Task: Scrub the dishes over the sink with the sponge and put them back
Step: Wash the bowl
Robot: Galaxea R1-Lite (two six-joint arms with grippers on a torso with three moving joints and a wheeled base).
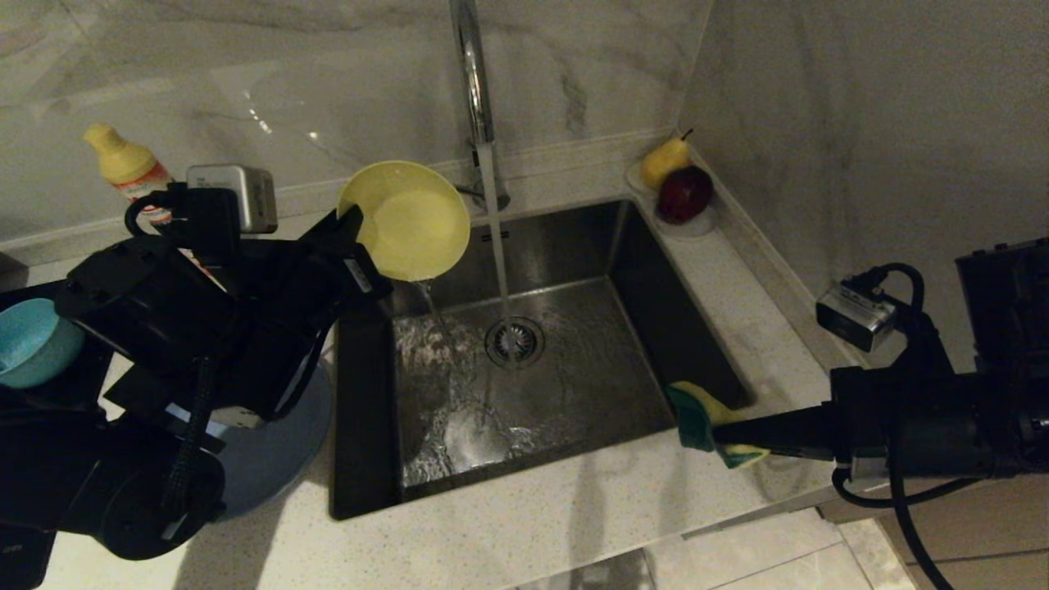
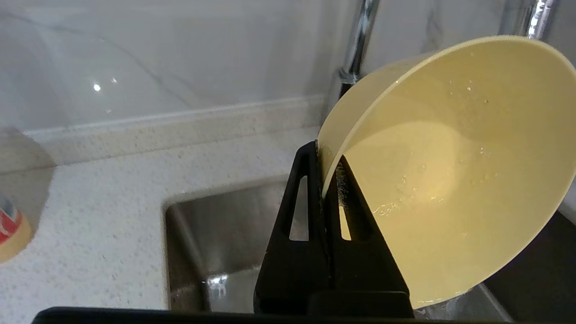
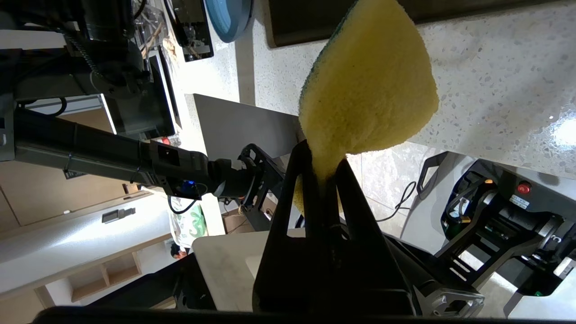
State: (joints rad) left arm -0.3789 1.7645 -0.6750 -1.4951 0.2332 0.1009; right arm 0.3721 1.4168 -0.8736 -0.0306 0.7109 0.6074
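While the left gripper [image 1: 359, 220] pinches the rim of the yellow bowl [image 1: 407, 220] between its closed fingers, the bowl hangs tipped over the far left corner of the sink [image 1: 574, 246], its open face turned up and toward the near side, and a thin trickle drains from its low edge into the basin. Water runs from the tap onto the drain strainer [image 1: 514, 341]. On the right, the right gripper [image 1: 721, 433] squeezes the sponge [image 1: 705, 422] tight at its waist and holds it over the near right edge of the sink, well apart from the bowl. The teal bowl [image 1: 31, 340] sits at the far left and the pale plate [image 1: 274, 447] lies on the counter left of the sink, partly under the left arm.

The step in hand looks like emptying the bowl. To do it well, keep the rim grip firm, since the wet plastic could slip, and hold the tilt until dripping stops, keeping the low edge over the basin so nothing falls on the counter.
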